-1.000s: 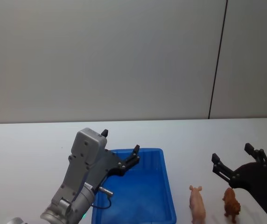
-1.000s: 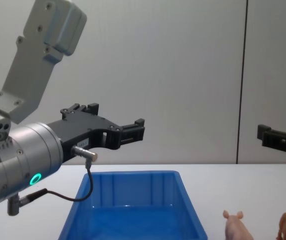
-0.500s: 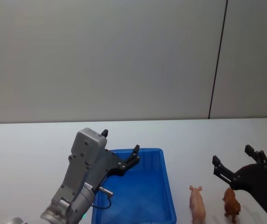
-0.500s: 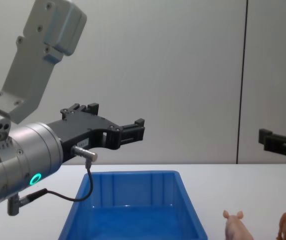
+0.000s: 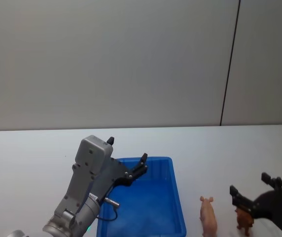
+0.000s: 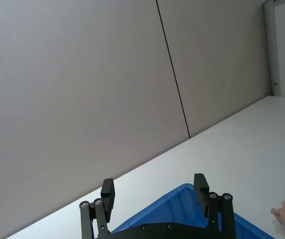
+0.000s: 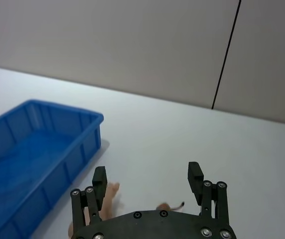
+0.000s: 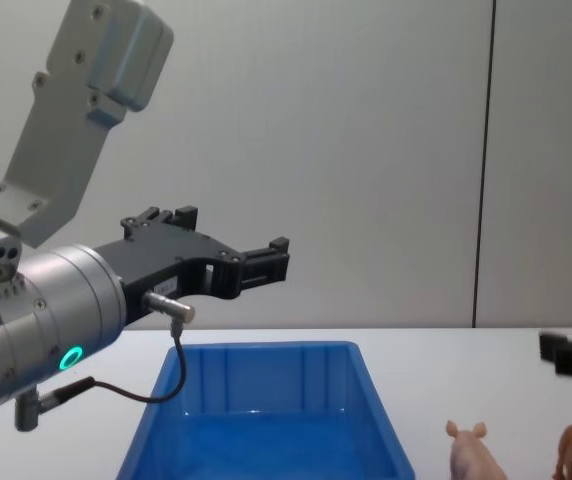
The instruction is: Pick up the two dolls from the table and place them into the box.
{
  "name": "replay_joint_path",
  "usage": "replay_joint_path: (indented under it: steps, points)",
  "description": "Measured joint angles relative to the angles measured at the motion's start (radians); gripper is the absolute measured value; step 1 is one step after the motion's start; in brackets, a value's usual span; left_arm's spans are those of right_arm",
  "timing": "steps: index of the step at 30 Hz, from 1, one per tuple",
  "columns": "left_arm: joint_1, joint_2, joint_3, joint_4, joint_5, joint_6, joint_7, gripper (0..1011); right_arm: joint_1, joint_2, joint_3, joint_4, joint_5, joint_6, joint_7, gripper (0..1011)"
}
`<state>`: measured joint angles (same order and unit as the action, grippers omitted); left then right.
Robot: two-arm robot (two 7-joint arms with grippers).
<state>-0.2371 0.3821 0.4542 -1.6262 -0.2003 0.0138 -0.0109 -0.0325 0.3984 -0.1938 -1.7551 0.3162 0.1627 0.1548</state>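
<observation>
Grey wall with a dark vertical seam behind, white desk [image 5: 27, 148] in front. Blue box [image 5: 151, 205] sits at lower centre of the head view, bare floor showing. Pink pig [image 5: 208, 215] stands on the desk just right of the box, apart from its wall. Brown lion [image 5: 244, 219] is just right of the pig, near it, not touching. Right claw [image 5: 249, 183] is at the lower right corner of the head view, fingers spread wide and released, hovering over the lion. In the right wrist view both its fingers stand apart, with pig [image 7: 110, 191] and lion [image 7: 165, 206] on the desk beyond them. Left claw [image 5: 126, 149] is left of centre, above the box's far left part, also released. The left wrist view shows its fingers parted over the blue rim. In the chest view the left claw [image 8: 256, 262] is well above the box, with pig and lion at the lower right edge.
</observation>
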Motion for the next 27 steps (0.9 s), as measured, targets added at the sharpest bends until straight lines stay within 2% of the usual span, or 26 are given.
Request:
replay_joint_path:
  steps: [9, 20, 27]
  points:
    - [0.000, 0.000, 0.000, 0.000, 0.000, 0.000, 0.000, 1001, -0.006, 0.030, 0.009, 0.030, 0.002, 0.079, 0.063, 1001]
    - [0.000, 0.000, 0.000, 0.000, 0.000, 0.000, 0.000, 1001, 0.005, 0.035, 0.004, 0.081, -0.014, 0.132, 0.103, 1001]
    - [0.000, 0.000, 0.000, 0.000, 0.000, 0.000, 0.000, 1001, 0.015, 0.028, -0.003, 0.110, -0.026, 0.146, 0.113, 856]
